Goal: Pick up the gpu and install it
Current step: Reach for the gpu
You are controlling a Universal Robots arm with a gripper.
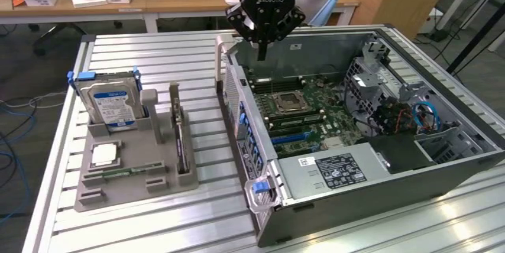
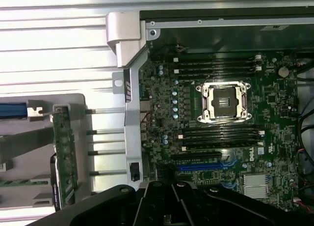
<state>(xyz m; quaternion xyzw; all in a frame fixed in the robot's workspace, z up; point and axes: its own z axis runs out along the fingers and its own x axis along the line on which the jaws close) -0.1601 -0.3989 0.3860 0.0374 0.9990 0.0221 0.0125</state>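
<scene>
While the gripper (image 1: 261,57) hangs over the open metal computer case (image 1: 379,206), fingers together and empty, the gpu (image 1: 180,138) stands on edge in the grey moulded holder (image 1: 118,191) beside the case; label print unreadable.

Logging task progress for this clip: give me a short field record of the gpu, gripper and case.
gpu: on edge in the grey holder, beside the computer case; not picked up
gripper: above the open computer case, apart from the gpu
motherboard: exposed, blue slot empty
hard drive: upright in the same holder
task state: gpu not installed
</scene>
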